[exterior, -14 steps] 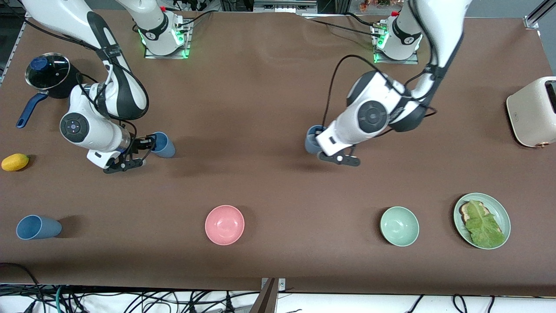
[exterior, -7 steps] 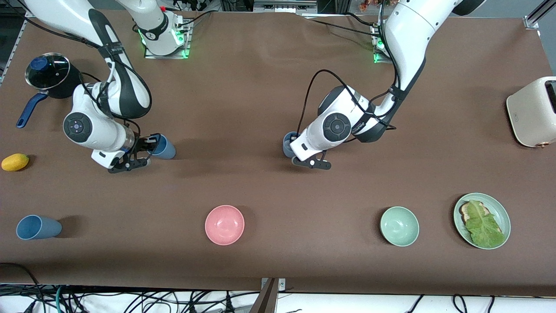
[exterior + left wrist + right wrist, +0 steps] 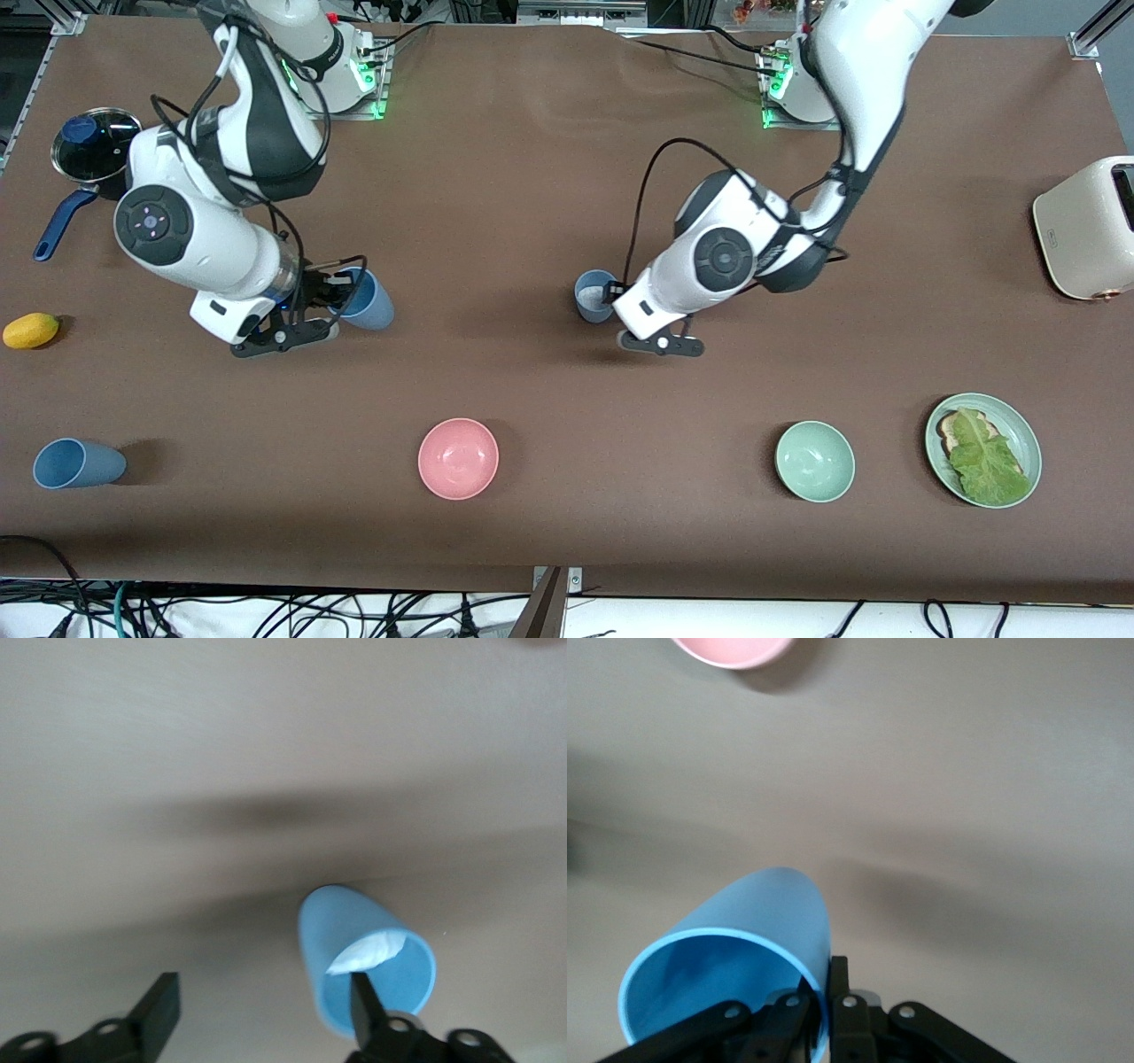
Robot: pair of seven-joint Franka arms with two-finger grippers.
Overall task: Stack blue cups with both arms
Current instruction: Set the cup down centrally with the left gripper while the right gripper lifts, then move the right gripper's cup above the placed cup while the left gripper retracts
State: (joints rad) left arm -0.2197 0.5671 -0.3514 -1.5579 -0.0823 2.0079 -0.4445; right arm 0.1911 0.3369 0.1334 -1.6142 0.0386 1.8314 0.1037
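Note:
My right gripper (image 3: 332, 299) is shut on the rim of a light-blue cup (image 3: 365, 299) and holds it tilted above the table. In the right wrist view the fingers (image 3: 849, 992) pinch the wall of that cup (image 3: 744, 939). A second blue cup (image 3: 594, 295) with a white patch inside stands upright mid-table. My left gripper (image 3: 634, 317) is open beside it. In the left wrist view one fingertip (image 3: 366, 1003) is at the rim of that cup (image 3: 345, 939). A third blue cup (image 3: 76, 463) lies near the front edge at the right arm's end.
A pink bowl (image 3: 458, 458), a green bowl (image 3: 815, 461) and a green plate (image 3: 1028, 439) with toast and lettuce line the front. A toaster (image 3: 1085, 229) stands at the left arm's end. A lidded pot (image 3: 96, 146) and a lemon (image 3: 31, 330) lie at the right arm's end.
The right arm has risen with its cup and carried it slightly toward the table's middle. The left gripper brought the white-patch cup toward the right arm's end, then opened.

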